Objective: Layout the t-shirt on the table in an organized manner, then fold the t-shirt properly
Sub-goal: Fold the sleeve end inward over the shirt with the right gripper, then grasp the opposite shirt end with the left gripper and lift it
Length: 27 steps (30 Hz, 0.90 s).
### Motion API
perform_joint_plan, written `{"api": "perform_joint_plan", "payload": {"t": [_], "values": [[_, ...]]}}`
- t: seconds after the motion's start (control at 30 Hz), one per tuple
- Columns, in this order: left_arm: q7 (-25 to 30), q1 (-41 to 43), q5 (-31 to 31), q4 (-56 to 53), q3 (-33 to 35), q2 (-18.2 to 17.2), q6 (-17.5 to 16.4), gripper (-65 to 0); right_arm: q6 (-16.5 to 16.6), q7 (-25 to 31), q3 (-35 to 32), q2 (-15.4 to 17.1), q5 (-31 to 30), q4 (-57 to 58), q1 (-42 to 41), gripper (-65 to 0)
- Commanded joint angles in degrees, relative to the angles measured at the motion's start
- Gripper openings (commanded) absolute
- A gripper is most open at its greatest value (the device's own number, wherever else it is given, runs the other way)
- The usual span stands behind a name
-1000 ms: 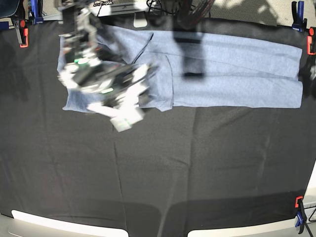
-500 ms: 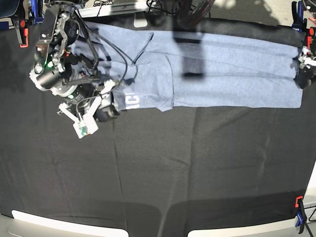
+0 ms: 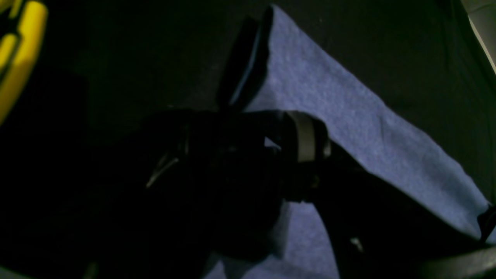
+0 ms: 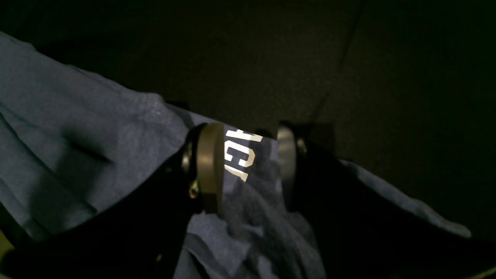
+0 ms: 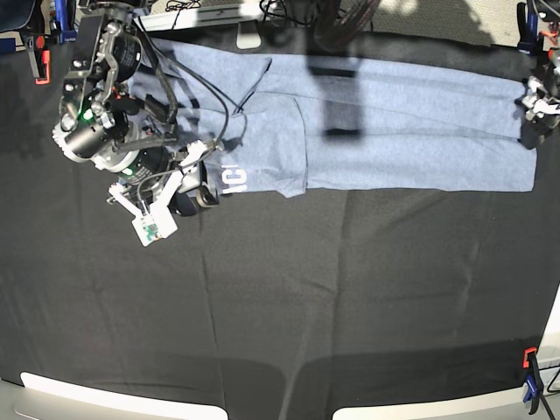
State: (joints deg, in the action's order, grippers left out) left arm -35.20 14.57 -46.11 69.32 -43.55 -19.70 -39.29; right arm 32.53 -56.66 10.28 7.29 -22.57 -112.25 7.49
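The blue-grey t-shirt (image 5: 394,114) lies as a long folded band across the far part of the black table (image 5: 306,297). My right gripper (image 5: 198,187) is at the shirt's near left corner. In the right wrist view its fingers (image 4: 209,166) are part open above bunched fabric (image 4: 97,128) turned up to show white lettering (image 4: 240,155). My left gripper (image 5: 531,118) sits at the shirt's far right end. The left wrist view is dark: the left gripper (image 3: 286,77) is open over the shirt's edge (image 3: 348,116), holding nothing.
Red clamps (image 5: 39,66) and blue clamps (image 5: 529,17) hold the black cloth at its edges, and another clamp (image 5: 529,385) is at the near right corner. Cables (image 5: 192,13) lie behind the table. A yellow object (image 3: 19,50) shows at the left of the left wrist view.
My right arm has swung left and its gripper is over the shirt's near left corner, holding nothing, and lettering now shows. The left gripper has come in at the shirt's right end.
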Motion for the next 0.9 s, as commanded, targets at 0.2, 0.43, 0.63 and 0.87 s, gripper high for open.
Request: {"api": "perform_joint_plan", "payload": {"t": [0.2, 0.43, 0.63, 0.87], "values": [[2.64, -0.44, -0.39, 0.72, 4.28, -1.09, -0.71, -38.3, 0.37, 1.14, 0.20, 0.15, -0.81, -1.05, -0.68, -42.5], [-1.42, -0.07, -1.55, 0.72, 4.28, -1.11, -0.71, -39.0, 0.35, 1.20, 0.20, 0.15, -0.81, -1.05, -0.68, -42.5], [-5.97, 0.02, -8.17, 0.72, 4.28, -1.09, -0.71, -44.8, 0.37, 1.40, 0.20, 0.15, -0.83, -1.05, -0.70, -42.5], [-3.30, 0.02, -4.87, 0.72, 4.28, -1.11, -0.71, -65.0, 0.39, 1.79, 0.20, 0.15, -0.81, -1.05, -0.83, -42.5]]}}
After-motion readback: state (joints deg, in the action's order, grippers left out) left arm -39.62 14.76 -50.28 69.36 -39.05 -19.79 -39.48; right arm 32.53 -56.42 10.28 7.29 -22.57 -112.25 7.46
